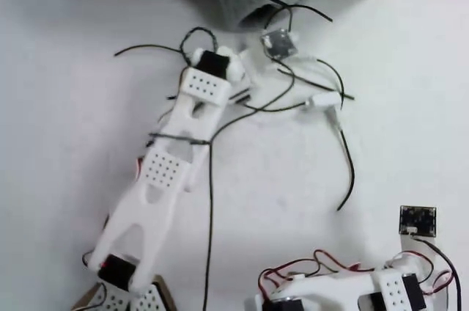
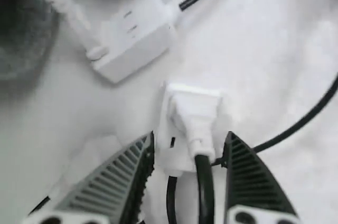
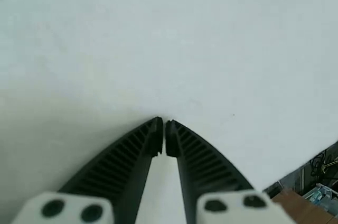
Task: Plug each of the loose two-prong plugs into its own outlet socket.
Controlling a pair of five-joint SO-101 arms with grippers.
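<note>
On the surface, toward its far middle, a socket block is found between the fingers of the left gripper, with a plug seated on it. A second socket block lies just beyond. The right arm is positioned along the near edge, right of the left arm.

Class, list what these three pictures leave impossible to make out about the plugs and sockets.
Left wrist view: prongs of the white plug, hidden inside its socket block.
Left wrist view: cord end at the second block, blurred and cut off by the edge.
High view: slots of the far block, too small.
</note>
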